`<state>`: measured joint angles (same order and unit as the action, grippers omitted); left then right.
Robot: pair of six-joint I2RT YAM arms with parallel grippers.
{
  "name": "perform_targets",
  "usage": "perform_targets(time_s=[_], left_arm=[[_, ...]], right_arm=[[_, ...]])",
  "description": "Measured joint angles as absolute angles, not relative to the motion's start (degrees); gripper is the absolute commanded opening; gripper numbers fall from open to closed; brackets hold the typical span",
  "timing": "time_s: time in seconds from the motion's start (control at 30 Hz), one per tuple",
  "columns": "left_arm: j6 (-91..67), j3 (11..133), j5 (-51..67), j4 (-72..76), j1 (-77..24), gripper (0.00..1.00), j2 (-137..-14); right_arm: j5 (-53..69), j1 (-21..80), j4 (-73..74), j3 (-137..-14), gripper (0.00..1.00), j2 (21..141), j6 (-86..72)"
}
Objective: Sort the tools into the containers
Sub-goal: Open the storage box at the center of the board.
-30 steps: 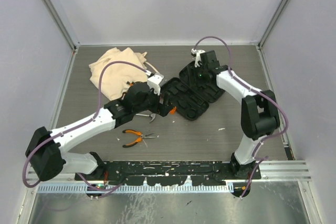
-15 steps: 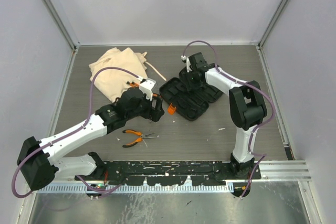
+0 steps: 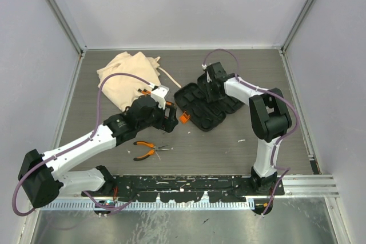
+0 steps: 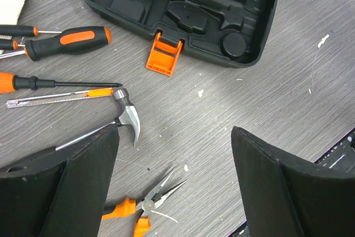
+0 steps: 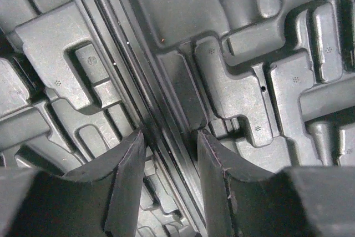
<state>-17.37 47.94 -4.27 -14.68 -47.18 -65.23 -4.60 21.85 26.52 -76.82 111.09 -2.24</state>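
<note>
The black tool case (image 3: 201,112) lies open in mid-table, its orange latch (image 4: 164,58) pointing toward me. My right gripper (image 3: 210,88) is down in the case. Its fingers (image 5: 125,176) are open but close together, straddling the centre hinge ridge (image 5: 166,109). My left gripper (image 4: 175,181) hangs open above bare table. To its left lie the hammer (image 4: 128,114) and screwdrivers (image 4: 66,40), and below it the pliers (image 4: 145,206) (image 3: 147,150). The beige cloth bag (image 3: 126,75) lies at the back left.
A slim orange-and-steel blade tool (image 4: 61,97) lies beside a thin screwdriver (image 4: 55,84) next to the hammer. The grey walls (image 3: 34,84) close in the table on three sides. The arms' base rail (image 3: 183,187) runs along the near edge.
My right gripper moved down to the case's hinge and narrowed its jaws. My left arm drew back from the case edge. The case shifted slightly.
</note>
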Motion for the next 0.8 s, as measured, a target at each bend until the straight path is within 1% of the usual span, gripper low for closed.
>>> perform_targets(time_s=[0.07, 0.2, 0.33, 0.4, 0.5, 0.57, 0.67, 0.7, 0.77, 0.8], left_arm=[[-17.4, 47.9, -4.4, -14.7, -47.2, 0.83, -65.2], [-17.6, 47.9, -5.2, -14.8, -47.2, 0.85, -65.2], [-18.5, 48.0, -7.4, -16.0, -47.2, 0.87, -65.2], [-19.0, 48.0, -8.8, -16.9, -47.1, 0.91, -65.3], [-20.7, 49.0, -11.4, -19.2, -46.4, 0.94, -65.6], [-22.1, 50.2, -13.0, -20.9, -45.2, 0.95, -66.2], [-24.3, 51.7, -13.9, -22.7, -42.2, 0.98, -67.0], [-24.9, 52.0, -14.1, -23.2, -41.4, 0.99, -67.1], [-26.2, 52.4, -14.3, -24.2, -39.6, 0.98, -67.1], [-26.7, 52.4, -14.4, -24.4, -38.8, 0.98, -67.0]], right_arm=[[-4.9, 21.6, 24.9, -75.4, 0.3, 110.4, -3.6], [-5.1, 20.9, 20.8, -70.9, 0.29, 107.7, -8.6], [-7.5, 20.7, 19.9, -68.1, 0.27, 105.5, -14.4], [-8.8, 20.6, 20.0, -67.5, 0.25, 105.0, -17.1], [-10.0, 20.5, 20.6, -66.8, 0.22, 104.2, -21.6], [-10.3, 20.5, 20.8, -66.5, 0.22, 103.9, -24.8], [-10.5, 20.4, 20.9, -65.7, 0.33, 103.2, -29.1], [-10.5, 20.4, 20.8, -65.2, 0.39, 102.7, -30.5], [-10.5, 20.4, 20.8, -63.9, 0.46, 101.4, -32.7], [-10.6, 20.4, 20.9, -63.3, 0.48, 100.6, -33.4]])
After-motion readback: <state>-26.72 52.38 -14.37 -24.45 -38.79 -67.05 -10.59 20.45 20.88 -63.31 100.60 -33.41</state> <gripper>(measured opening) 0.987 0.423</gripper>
